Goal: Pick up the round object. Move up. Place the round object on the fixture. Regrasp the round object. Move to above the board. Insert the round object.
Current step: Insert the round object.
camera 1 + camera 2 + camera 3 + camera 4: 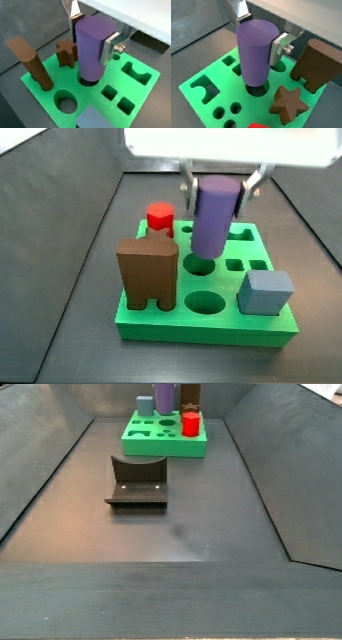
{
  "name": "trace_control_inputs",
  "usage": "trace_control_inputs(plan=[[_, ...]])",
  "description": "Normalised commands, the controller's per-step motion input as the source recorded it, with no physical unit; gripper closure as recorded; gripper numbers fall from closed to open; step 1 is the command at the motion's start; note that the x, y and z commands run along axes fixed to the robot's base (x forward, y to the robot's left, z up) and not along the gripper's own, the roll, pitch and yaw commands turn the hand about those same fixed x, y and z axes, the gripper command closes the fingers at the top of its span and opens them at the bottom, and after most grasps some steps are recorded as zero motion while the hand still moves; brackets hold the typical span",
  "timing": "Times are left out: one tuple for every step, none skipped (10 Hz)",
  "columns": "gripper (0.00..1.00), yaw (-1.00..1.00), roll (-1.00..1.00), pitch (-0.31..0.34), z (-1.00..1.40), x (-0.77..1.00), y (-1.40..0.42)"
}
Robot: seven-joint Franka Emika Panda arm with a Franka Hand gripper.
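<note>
You have the gripper above the board, its fingers clamped on the upper part of the round object, which stands upright with its lower end at the mouth of a round hole. In a side view the fixture sits on the floor well apart from the board, nearer the camera. Around the peg you can see a brown star piece, a tall brown block, a red peg and a grey cube.
</note>
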Motion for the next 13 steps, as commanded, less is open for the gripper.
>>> trace_control_inputs(plan=[[1.0,0.0,0.12,-0.016,-0.43,-0.04,0.0],[1.0,0.03,0.11,-0.011,-0.45,-0.1,0.0],[1.0,0.02,0.09,-0.016,-0.4,-0.15,0.0],[1.0,0.0,0.09,-0.031,-0.35,-0.19,-0.02],[1.0,0.0,0.05,-0.056,-0.37,-0.13,-0.1],[1.0,0.0,0.0,-0.084,-0.4,0.0,-0.15],[1.0,0.0,0.0,-0.099,-0.5,0.02,-0.15],[1.0,0.0,0.0,-0.086,-0.53,0.19,-0.15],[1.0,0.0,0.01,-0.076,-0.57,0.25,-0.16],[1.0,0.0,0.02,-0.076,-0.61,0.3,-0.16],[1.0,0.0,0.03,-0.074,-0.64,0.32,-0.15],[1.0,0.0,0.06,-0.101,-0.71,0.19,-0.09],[1.0,0.0,0.09,-0.12,-0.79,0.04,-0.02]])
